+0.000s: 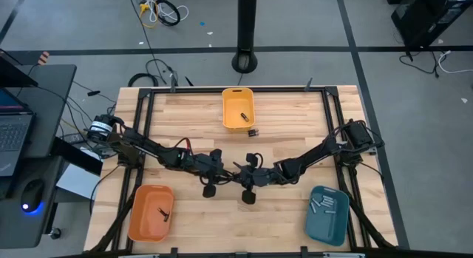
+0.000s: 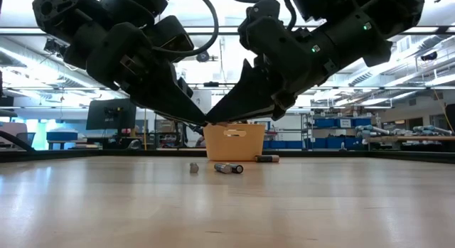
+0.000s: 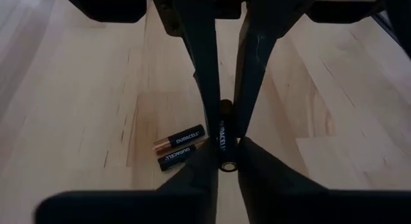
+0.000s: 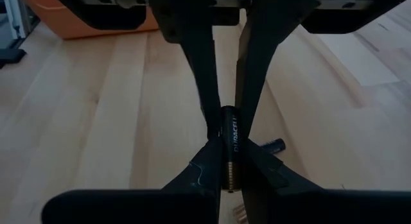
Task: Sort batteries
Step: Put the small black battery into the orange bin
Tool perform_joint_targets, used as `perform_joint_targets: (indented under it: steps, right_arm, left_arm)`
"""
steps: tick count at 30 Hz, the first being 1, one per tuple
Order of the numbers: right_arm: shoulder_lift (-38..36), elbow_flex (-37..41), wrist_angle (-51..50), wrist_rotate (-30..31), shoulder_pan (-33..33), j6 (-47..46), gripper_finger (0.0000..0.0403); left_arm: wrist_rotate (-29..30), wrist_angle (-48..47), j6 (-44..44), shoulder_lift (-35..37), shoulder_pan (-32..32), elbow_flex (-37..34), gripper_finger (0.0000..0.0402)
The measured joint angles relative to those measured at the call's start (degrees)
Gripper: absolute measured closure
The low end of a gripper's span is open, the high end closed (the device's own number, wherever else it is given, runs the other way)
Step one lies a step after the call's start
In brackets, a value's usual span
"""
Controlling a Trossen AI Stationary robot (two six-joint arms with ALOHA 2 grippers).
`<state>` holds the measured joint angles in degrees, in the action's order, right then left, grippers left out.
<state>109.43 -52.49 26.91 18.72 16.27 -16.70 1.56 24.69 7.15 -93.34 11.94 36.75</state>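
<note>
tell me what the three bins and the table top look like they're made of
Yellow bin, orange bin and teal bin: probably moulded plastic, with uniform colour, rounded corners and thin walls. Table top: pale wood planks with visible grain and seams, and a smooth, faintly glossy finish in the low view.

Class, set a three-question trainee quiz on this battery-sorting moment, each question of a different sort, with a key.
1. True or false: the teal bin holds pale batteries.
2. Multiple choice: the left gripper and right gripper meet
A. over the orange bin
B. above the middle of the table
C. over the teal bin
3. Short answer: what do both grippers clamp between them?

Key:
1. True
2. B
3. One Duracell battery
</note>
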Motion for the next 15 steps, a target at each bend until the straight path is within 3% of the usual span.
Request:
perform_joint_targets:
  steps: [2,10,15]
  right_arm:
    - [0.0,0.0,0.0,0.1,0.2,0.1,0.0357]
    - [0.0,0.0,0.1,0.3,0.3,0.1,0.0351]
    - [-0.1,-0.2,2.1,0.6,0.6,1.0,0.0312]
  left_arm:
    - [0.0,0.0,-0.7,0.0,0.0,0.0,0.0363]
    - [-0.2,-1.8,-3.0,0.0,0.0,0.9,0.0364]
    - [-1.0,-13.4,-7.0,0.6,0.1,6.1,0.0364]
